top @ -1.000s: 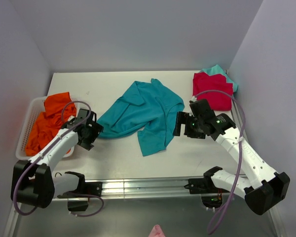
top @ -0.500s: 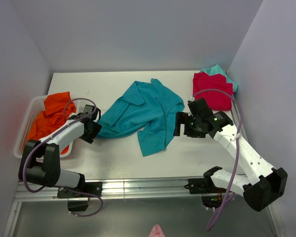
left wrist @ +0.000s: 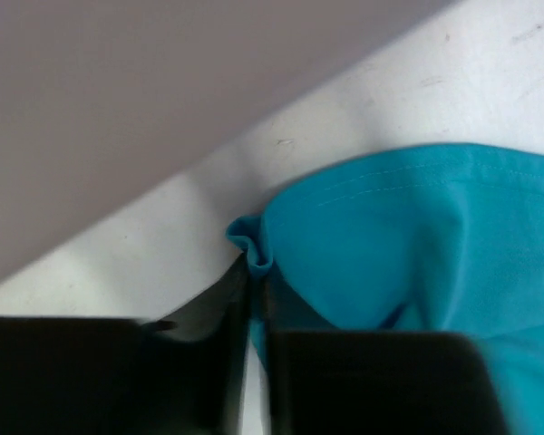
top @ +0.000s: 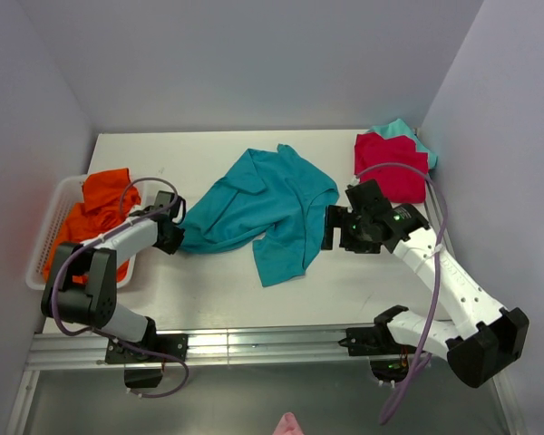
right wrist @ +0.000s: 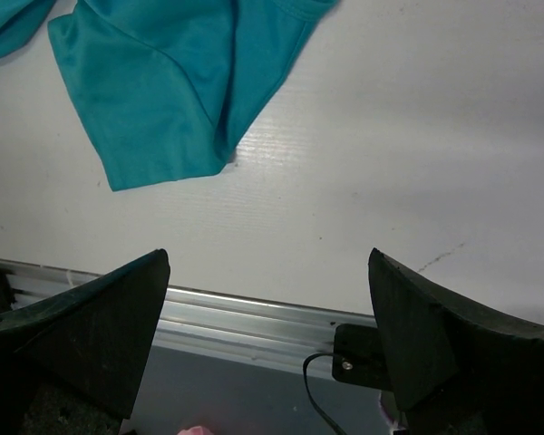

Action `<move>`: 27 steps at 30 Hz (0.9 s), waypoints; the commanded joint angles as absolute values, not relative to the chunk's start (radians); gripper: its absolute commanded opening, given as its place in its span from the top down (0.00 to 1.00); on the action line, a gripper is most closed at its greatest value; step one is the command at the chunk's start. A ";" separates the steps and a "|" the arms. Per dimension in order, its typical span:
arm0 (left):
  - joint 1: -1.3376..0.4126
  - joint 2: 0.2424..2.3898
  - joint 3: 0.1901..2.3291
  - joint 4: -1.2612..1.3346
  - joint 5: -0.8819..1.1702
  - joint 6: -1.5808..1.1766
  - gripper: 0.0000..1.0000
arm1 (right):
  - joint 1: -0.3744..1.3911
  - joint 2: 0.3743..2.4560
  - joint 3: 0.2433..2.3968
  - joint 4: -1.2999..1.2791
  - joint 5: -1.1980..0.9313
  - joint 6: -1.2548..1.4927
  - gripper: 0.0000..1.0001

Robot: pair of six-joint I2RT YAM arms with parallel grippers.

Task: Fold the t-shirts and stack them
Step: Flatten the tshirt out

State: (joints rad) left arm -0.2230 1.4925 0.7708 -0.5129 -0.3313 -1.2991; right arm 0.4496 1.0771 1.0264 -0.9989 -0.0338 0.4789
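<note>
The teal-blue t-shirt (top: 263, 204) is lying crumpled mid-bench. The left gripper (left wrist: 257, 299) is pinching the shirt's left corner, jaws nearly together. The right gripper (top: 329, 228) is hovering wide apart just beside the shirt's right edge.

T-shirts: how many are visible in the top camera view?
4: the teal-blue t-shirt mid-table, the orange t-shirt in the white basket at left, the red t-shirt far right, the light-teal t-shirt partly under it. Others may be hidden.

The left pincer (top: 175, 233) seems to pinch the left corner of the teal-blue t-shirt (top: 263, 204).
</note>
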 commanded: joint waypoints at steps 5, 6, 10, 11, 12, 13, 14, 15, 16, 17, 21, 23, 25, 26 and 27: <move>-0.196 1.503 0.787 -0.460 -0.316 -1.224 1.00 | 0.463 1.017 0.993 -0.967 -0.078 0.532 0.05; -0.196 1.499 0.799 -0.465 -0.319 -1.215 1.00 | 0.468 1.009 0.982 -0.951 -0.112 0.537 0.05; -0.196 1.503 0.862 -0.494 -0.328 -1.174 1.00 | 0.537 1.061 0.928 -0.864 -0.178 0.586 0.09; -0.196 1.511 0.871 -0.503 -0.327 -1.169 1.00 | 0.557 1.084 0.928 -0.844 -0.173 0.594 0.09; -0.196 1.523 0.880 -0.506 -0.325 -1.166 1.00 | 0.607 1.135 0.934 -0.835 -0.160 0.609 0.09; -0.196 1.526 0.890 -0.508 -0.322 -1.158 1.00 | 0.635 1.159 0.946 -0.828 -0.135 0.614 0.09; -0.196 1.529 0.894 -0.508 -0.318 -1.155 1.00 | 0.662 1.184 0.957 -0.824 -0.120 0.623 0.09; -0.196 1.529 0.899 -0.509 -0.319 -1.152 1.00 | 0.688 1.233 0.966 -0.825 -0.104 0.636 0.09; -0.196 1.526 0.903 -0.509 -0.319 -1.144 1.00 | 0.730 1.256 0.982 -0.827 -0.092 0.661 0.10; -0.196 1.526 0.908 -0.511 -0.316 -1.140 1.00 | 0.747 1.278 0.985 -0.824 -0.083 0.675 0.10; -0.196 1.520 0.917 -0.512 -0.316 -1.123 1.00 | 0.805 1.380 0.979 -0.770 -0.100 0.735 0.12; -0.196 1.517 0.916 -0.511 -0.314 -1.117 1.00 | 0.827 1.411 0.974 -0.749 -0.100 0.764 0.12; -0.196 1.514 0.910 -0.508 -0.311 -1.109 1.00 | 0.838 1.448 0.968 -0.735 -0.092 0.797 0.12; -0.196 1.513 0.908 -0.509 -0.313 -1.108 1.00 | 0.841 1.457 0.962 -0.710 -0.095 0.811 0.12; -0.196 1.508 0.907 -0.511 -0.313 -1.108 1.00 | 0.841 1.469 0.953 -0.695 -0.104 0.839 0.12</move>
State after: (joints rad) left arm -0.1997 1.5215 0.8852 -0.5018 -0.3115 -1.1343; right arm 0.8299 1.4506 0.9482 -0.7696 -0.1146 0.7513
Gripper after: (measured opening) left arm 0.025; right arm 0.877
